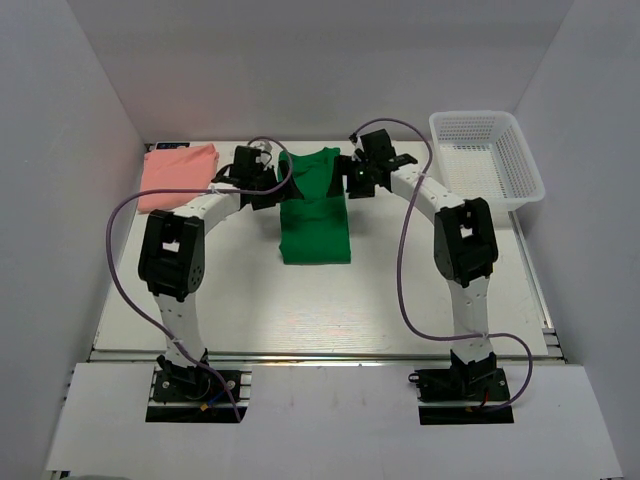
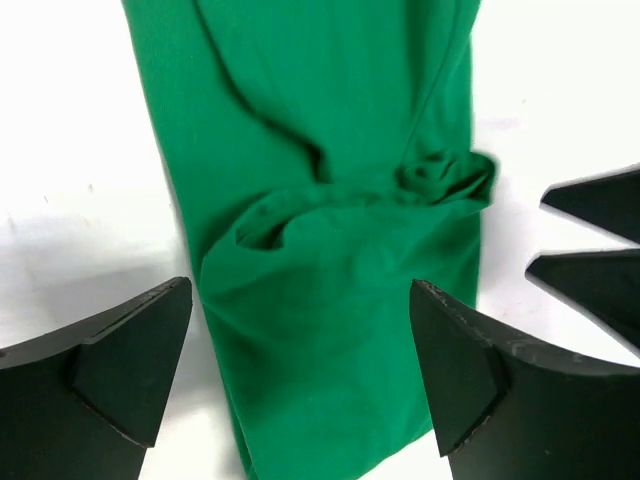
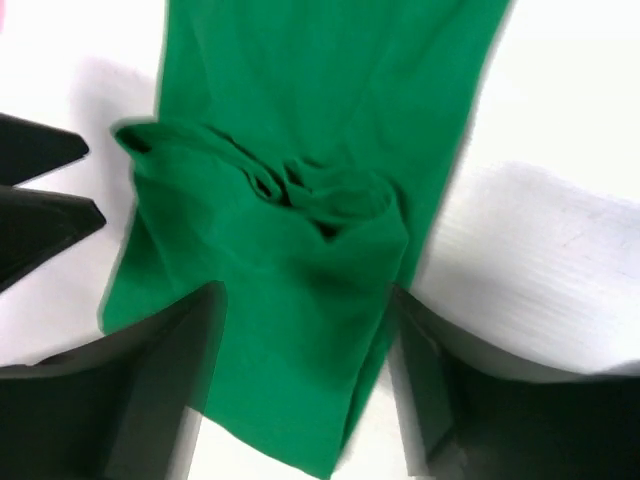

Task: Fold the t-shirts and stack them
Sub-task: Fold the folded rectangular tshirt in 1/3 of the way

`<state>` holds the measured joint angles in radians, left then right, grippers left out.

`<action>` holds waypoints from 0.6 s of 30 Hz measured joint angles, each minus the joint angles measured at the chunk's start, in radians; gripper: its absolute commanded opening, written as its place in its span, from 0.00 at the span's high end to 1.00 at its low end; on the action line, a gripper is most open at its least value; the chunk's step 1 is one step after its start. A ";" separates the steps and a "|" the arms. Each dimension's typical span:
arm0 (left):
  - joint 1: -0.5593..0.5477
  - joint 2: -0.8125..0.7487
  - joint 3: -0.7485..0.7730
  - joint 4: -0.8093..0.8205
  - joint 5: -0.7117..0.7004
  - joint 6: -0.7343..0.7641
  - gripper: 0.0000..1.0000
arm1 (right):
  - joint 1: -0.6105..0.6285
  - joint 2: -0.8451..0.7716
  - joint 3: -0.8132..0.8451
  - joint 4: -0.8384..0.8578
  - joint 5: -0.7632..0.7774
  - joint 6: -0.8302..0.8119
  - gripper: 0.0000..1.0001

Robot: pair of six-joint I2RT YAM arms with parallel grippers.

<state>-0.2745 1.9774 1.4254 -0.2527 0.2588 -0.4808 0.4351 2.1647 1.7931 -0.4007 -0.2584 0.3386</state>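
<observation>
The green t-shirt (image 1: 315, 232) lies on the table as a narrow folded strip, its far end bunched and creased (image 2: 330, 150) (image 3: 320, 100). The salmon pink t-shirt (image 1: 178, 172) lies folded at the far left corner. My left gripper (image 1: 268, 186) (image 2: 300, 300) hovers over the green shirt's far left part with its jaws wide apart and nothing pinched. My right gripper (image 1: 354, 178) (image 3: 305, 295) stands open over the far right part, slightly blurred. Each wrist view shows the other gripper's fingertips (image 2: 590, 230) (image 3: 45, 190) at its edge.
A white mesh basket (image 1: 470, 117) sits at the far right corner of the table. White walls close in the table on the left, back and right. Purple cables loop from both arms.
</observation>
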 measured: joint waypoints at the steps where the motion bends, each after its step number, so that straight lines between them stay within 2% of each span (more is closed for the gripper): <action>1: 0.006 0.000 0.011 0.001 0.004 0.003 0.00 | -0.005 0.000 0.010 0.002 -0.008 -0.015 0.10; 4: 0.020 -0.001 0.034 0.003 0.030 0.015 0.00 | -0.015 -0.010 0.019 0.013 -0.027 -0.034 0.10; 7: 0.030 -0.012 0.019 0.011 0.068 0.030 0.00 | -0.021 -0.055 -0.043 0.039 -0.071 -0.061 0.10; 14: -0.006 -0.120 -0.201 0.107 0.258 0.066 0.00 | -0.012 -0.261 -0.353 0.161 -0.223 -0.076 0.10; 18: -0.045 -0.150 -0.294 0.163 0.344 0.077 0.00 | -0.009 -0.335 -0.520 0.299 -0.340 -0.009 0.10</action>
<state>-0.3195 1.8278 1.1309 -0.0895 0.6033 -0.4034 0.4259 1.8297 1.2732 -0.1013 -0.5983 0.3294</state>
